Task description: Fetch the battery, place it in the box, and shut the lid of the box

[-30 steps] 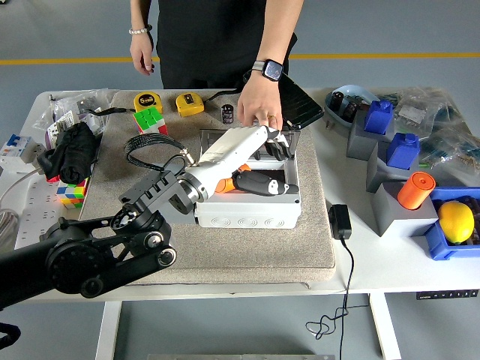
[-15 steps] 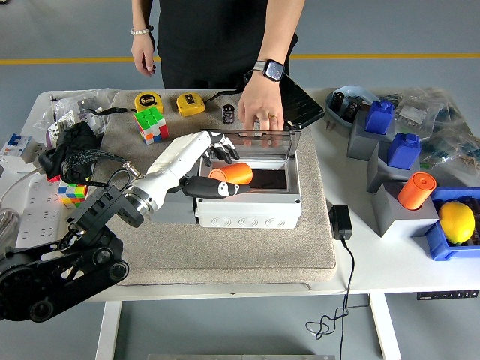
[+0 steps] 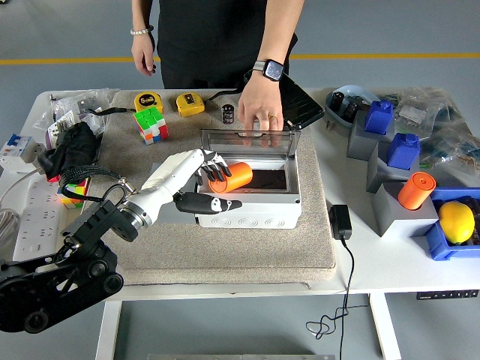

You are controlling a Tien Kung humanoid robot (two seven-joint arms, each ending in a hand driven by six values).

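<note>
The box (image 3: 249, 193) sits on a gray mat (image 3: 225, 247) in the middle of the white surface (image 3: 352, 262). Its clear lid (image 3: 247, 141) stands up at the back edge of the box. A person's hand (image 3: 259, 105) rests on the top edge of the lid, and the person's other hand (image 3: 142, 54) hangs down well behind the box, away from the surface.

The left robot hand (image 3: 201, 178) has come in from the left side of the box. Its fingers (image 3: 214, 165) are loosely spread and lie against the orange battery (image 3: 234, 175), but it is hard to tell if they really grip it. The thumb (image 3: 210, 203) points along the front edge of the box. The battery sits at the left end of the box opening, tilted, partly above the rim. The rest of the inside, to the right of the battery, is dark and open.

In front of the box the mat is bare up to its near edge. To the right of the box lies a black plug (image 3: 340, 222) with its cord over the edge of the surface. Behind the box on the left are a color cube (image 3: 151, 124) and two yellow tape measures (image 3: 190, 103). Far right of the box are gray and blue bins (image 3: 390, 161).
</note>
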